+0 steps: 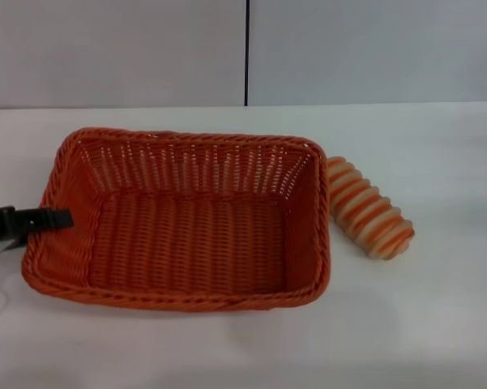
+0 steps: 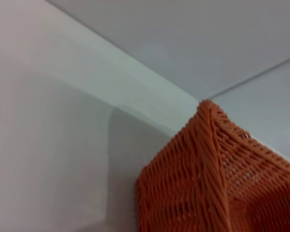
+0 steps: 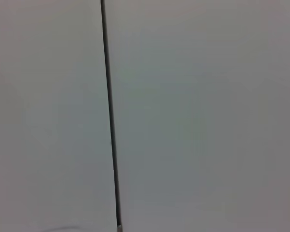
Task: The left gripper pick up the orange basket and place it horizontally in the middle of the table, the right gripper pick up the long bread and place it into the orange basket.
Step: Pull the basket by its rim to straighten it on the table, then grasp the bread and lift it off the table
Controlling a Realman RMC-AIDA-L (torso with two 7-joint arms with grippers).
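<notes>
The orange basket (image 1: 186, 219) lies lengthwise across the middle of the white table (image 1: 437, 324), empty, with its opening up. My left gripper (image 1: 55, 218) reaches in from the left edge of the head view and its black tip lies at the basket's left rim. The left wrist view shows one corner of the basket (image 2: 207, 183) from close up. The long bread (image 1: 368, 207), ridged with orange and cream stripes, lies on the table just right of the basket, touching or nearly touching its far right corner. The right gripper is out of view.
A grey wall with a dark vertical seam (image 1: 246, 53) rises behind the table's far edge. The right wrist view holds only that wall and the seam (image 3: 110, 116). Bare tabletop lies in front of the basket and right of the bread.
</notes>
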